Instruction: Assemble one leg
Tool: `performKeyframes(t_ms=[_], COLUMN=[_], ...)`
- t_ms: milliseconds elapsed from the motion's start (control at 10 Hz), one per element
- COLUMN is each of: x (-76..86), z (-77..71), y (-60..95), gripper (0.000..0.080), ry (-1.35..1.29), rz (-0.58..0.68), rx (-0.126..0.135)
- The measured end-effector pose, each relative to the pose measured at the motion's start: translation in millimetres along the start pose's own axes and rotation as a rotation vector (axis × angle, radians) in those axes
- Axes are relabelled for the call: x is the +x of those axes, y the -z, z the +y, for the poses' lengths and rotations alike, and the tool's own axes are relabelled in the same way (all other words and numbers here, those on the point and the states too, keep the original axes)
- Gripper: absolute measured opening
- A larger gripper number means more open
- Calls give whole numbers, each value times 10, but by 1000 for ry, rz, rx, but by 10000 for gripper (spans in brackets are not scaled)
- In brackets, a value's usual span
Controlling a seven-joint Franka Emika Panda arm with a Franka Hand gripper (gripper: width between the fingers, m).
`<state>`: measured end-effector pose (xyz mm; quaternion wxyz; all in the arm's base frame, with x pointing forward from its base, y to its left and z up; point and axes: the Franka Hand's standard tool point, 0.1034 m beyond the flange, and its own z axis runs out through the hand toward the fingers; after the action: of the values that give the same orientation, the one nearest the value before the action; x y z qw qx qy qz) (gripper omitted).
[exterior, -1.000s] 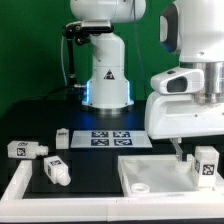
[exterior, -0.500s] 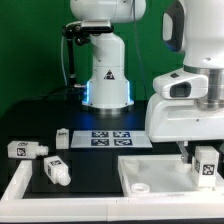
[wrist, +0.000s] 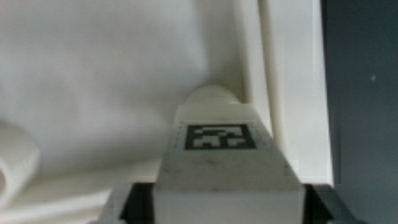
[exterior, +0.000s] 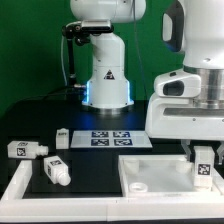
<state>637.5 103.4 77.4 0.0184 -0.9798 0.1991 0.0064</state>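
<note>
My gripper (exterior: 203,157) is shut on a leg (exterior: 204,170), a stubby white peg-block with a black-and-white tag. It holds the leg upright over the near right corner of the large white square tabletop (exterior: 150,172), at the exterior view's right. In the wrist view the leg (wrist: 222,160) fills the middle between my dark fingers (wrist: 143,206), its pointed end toward the tabletop (wrist: 107,90). The leg's lower end is hidden, so I cannot tell whether it touches the tabletop.
Two more legs (exterior: 28,150) (exterior: 55,170) lie at the exterior view's left, and a smaller tagged piece (exterior: 62,137) lies beside the marker board (exterior: 108,137). A white rim (exterior: 14,192) borders the dark table. The robot base (exterior: 108,80) stands behind.
The visible finger has moved toward the exterior view's right and come in against the leg. The leg has stayed almost in place over the tabletop corner.
</note>
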Motion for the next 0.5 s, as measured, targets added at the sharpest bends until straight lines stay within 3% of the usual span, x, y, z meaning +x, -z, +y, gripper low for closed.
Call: performKeyframes(t_ms=[300,500], x=[6,3], z=[-34,-70], y=[-15,-7], gripper=[285,285], ry=[-484,-752], rz=[-22,-27], rx=[60,70])
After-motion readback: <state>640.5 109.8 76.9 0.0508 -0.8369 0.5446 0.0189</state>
